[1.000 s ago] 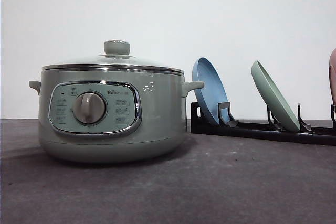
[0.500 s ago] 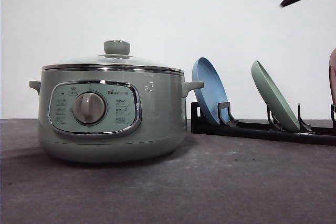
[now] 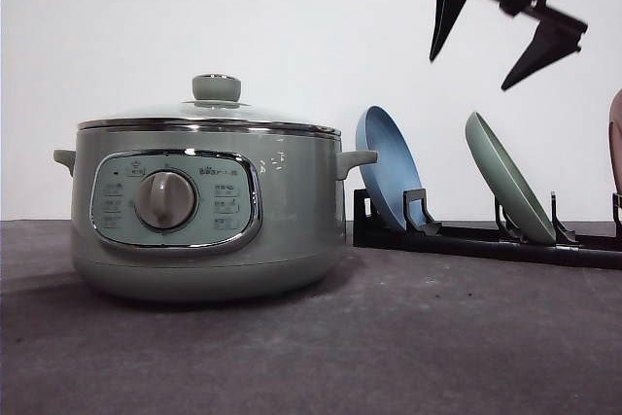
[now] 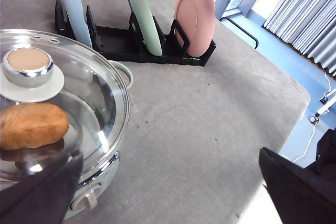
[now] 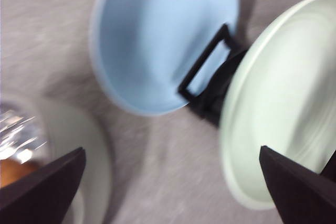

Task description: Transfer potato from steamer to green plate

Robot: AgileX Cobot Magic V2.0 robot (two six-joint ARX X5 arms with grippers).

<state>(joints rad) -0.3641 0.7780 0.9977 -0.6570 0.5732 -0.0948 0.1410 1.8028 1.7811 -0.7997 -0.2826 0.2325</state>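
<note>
The steamer [image 3: 209,211] stands on the left of the table with its glass lid [image 4: 79,98] on. Through the glass I see the potato [image 4: 31,125], orange-brown, lying inside beside the lid knob [image 4: 29,64]. The green plate [image 3: 507,177] leans upright in a black rack [image 3: 486,238], right of a blue plate [image 3: 387,164]. My right gripper [image 3: 470,73] hangs open high above the two plates, which also appear as the green plate [image 5: 283,103] and blue plate [image 5: 163,40]. My left gripper [image 4: 169,153] is open above the steamer's right side, holding nothing.
A pink plate [image 4: 194,19] stands in the rack's last slot, past the green plate [image 4: 144,17]. The dark grey table [image 4: 199,129] ends at an edge on the right, with floor and curtains beyond. A white wall with sockets is behind.
My right gripper has come into the front view from the upper right, moving left and down until both open fingers hang above the racked plates. Steamer and plates have not moved.
</note>
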